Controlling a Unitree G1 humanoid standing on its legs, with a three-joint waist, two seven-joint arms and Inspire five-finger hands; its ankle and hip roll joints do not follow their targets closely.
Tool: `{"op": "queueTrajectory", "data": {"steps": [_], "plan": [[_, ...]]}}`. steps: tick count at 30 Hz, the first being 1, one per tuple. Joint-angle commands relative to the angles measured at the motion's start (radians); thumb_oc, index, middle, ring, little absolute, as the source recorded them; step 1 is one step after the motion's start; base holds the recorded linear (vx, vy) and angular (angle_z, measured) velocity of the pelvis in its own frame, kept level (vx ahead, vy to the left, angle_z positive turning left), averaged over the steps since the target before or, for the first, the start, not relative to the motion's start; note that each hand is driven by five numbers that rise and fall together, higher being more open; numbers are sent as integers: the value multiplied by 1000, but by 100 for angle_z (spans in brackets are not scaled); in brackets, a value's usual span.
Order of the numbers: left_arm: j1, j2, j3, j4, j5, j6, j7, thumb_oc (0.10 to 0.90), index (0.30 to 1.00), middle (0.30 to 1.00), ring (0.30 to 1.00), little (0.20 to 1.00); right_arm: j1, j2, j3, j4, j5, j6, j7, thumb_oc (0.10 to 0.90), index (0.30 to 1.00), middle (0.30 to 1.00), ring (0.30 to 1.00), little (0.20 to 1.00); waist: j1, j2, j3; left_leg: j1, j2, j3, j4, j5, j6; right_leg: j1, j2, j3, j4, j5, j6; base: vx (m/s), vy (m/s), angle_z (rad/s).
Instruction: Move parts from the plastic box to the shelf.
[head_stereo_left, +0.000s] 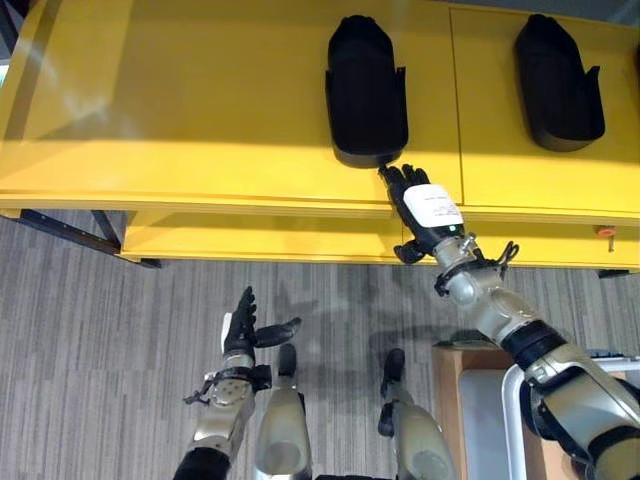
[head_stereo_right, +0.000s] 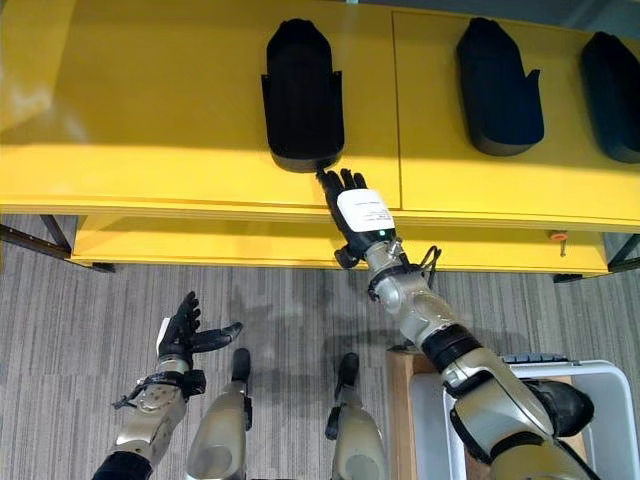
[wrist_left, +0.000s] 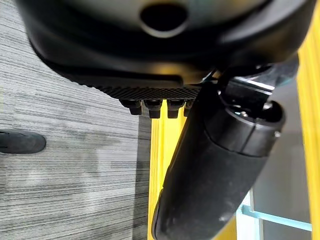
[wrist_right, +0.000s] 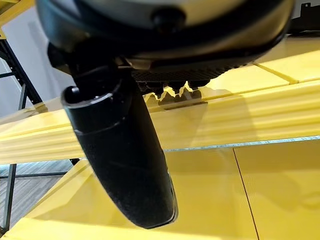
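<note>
Yellow shelf (head_stereo_left: 200, 110) at frame top carries black parts (head_stereo_left: 366, 90) in a row, the right hand (head_stereo_left: 420, 210) empty, fingers straight, at one's near end as if releasing; left hand (head_stereo_left: 243, 330) open lower left.

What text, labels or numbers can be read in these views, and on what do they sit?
White label on the back of the right robot hand: dark print, too small to read.
Shelf, black parts: no text visible.

Right hand (head_stereo_left: 417, 210) reaches forward, fingers straight; left hand (head_stereo_left: 240, 328) hangs low, relaxed.
</note>
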Motion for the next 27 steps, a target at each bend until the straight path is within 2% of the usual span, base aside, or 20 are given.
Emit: {"op": "queueTrajectory", "data": {"steps": [1, 27], "plan": [[1, 26, 4, -76, 12, -90, 15, 900, 1000, 1000, 1000, 1000, -105, 31, 67, -1, -5, -23, 17, 900, 1000, 1000, 1000, 1000, 42, -29, -39, 2, 37, -47, 23, -89, -4, 29, -75, 21, 76, -57, 10, 0, 0, 0], [0, 35, -9, -74, 2, -99, 19, 900, 1000, 1000, 1000, 1000, -171, 56, 83, 31, -1, -10, 3, 900, 1000, 1000, 1000, 1000, 57, -23, -30, -19, 27, -56, 35, -91, 1, 22, -82, 16, 72, -51, 10, 0, 1, 0]]}}
